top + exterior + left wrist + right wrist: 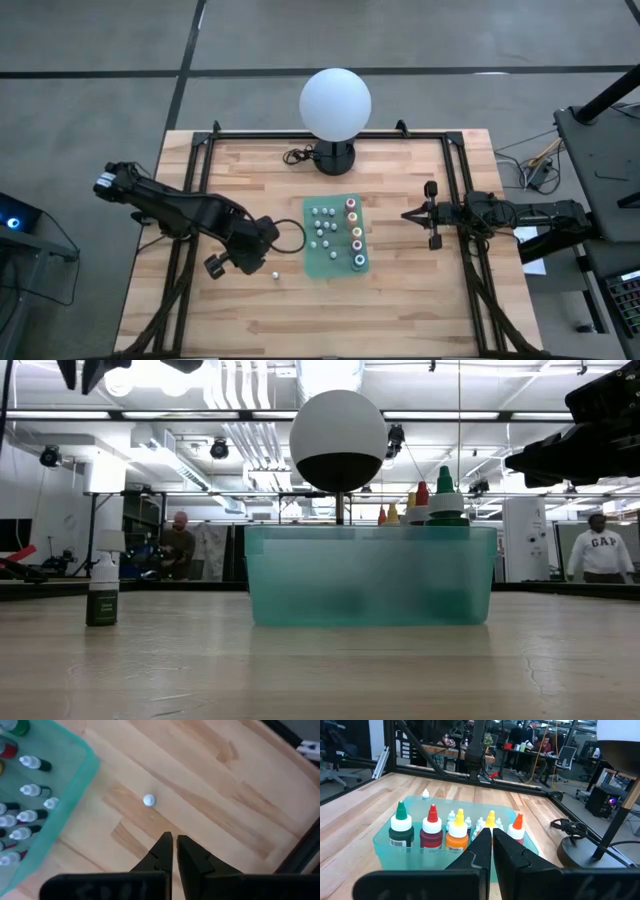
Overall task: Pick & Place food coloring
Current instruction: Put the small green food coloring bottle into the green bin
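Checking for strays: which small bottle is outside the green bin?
The lone small white-capped bottle, standing on the bare wood between the left gripper and the green bin. All the other bottles sit inside the bin.

Low view: a teal bin stood on the wooden table

The translucent bin sat centred on the table, coloured bottle tops rising above its right rim; one small dark bottle stood alone at left.
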You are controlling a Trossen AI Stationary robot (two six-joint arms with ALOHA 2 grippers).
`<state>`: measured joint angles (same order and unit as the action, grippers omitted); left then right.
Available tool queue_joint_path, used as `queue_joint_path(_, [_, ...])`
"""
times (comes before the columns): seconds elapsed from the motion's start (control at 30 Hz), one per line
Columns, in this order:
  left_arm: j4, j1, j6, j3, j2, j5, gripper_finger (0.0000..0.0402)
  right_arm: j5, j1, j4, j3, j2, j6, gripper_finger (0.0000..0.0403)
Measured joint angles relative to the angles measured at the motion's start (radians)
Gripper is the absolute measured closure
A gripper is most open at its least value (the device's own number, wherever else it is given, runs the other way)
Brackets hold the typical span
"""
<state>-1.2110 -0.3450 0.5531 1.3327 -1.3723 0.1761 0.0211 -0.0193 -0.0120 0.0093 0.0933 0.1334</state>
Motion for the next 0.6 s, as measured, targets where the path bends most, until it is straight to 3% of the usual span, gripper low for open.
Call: queue_joint_path(0.6, [-0.027,-0.005,0.003,0.121,-0.153,-0.047,0.0401,0.000,0.000,0.000,0.000,0.000,-0.002,0.0394])
